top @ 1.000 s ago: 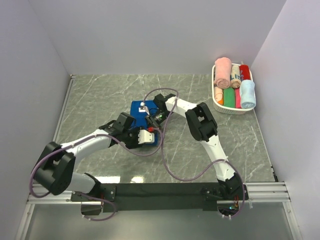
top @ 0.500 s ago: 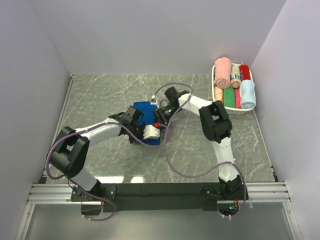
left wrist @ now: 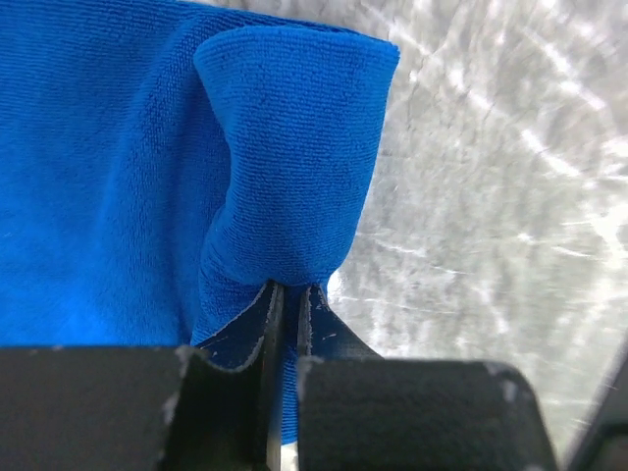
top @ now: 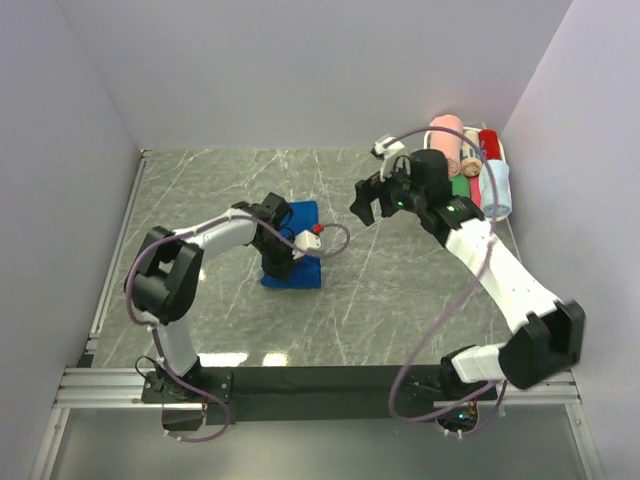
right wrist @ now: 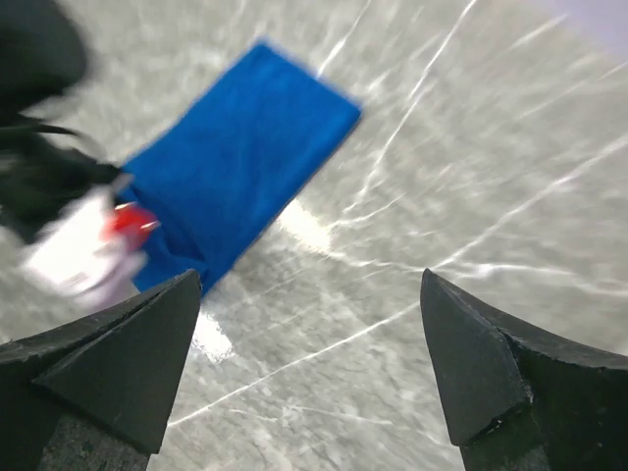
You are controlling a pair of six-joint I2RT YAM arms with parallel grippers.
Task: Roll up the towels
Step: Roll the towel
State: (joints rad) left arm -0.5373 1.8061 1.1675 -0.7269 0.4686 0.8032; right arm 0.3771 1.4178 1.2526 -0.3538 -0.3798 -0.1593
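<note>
The royal blue towel (top: pixel 299 216) lies folded flat on the table's middle. My left gripper (top: pixel 280 262) is down on its near part. In the left wrist view that gripper (left wrist: pixel 290 290) is shut on a raised fold of the royal blue towel (left wrist: pixel 118 147) near its edge. My right gripper (top: pixel 368 205) hangs above the table to the right of the towel, apart from it. It shows wide open (right wrist: pixel 314 334) with nothing between its fingers, the towel (right wrist: pixel 245 157) ahead of it. The pale sky blue towel (top: pixel 496 188) lies rolled in the basket.
A white basket (top: pixel 504 155) stands at the back right against the wall, holding rolled pink (top: pixel 445 130), red (top: pixel 488 142) and green towels; my right arm hides part of it. White walls close the table on three sides.
My right gripper opened, let go of the royal blue towel and swung up towards the back right. My left gripper shut on the towel's fold.
</note>
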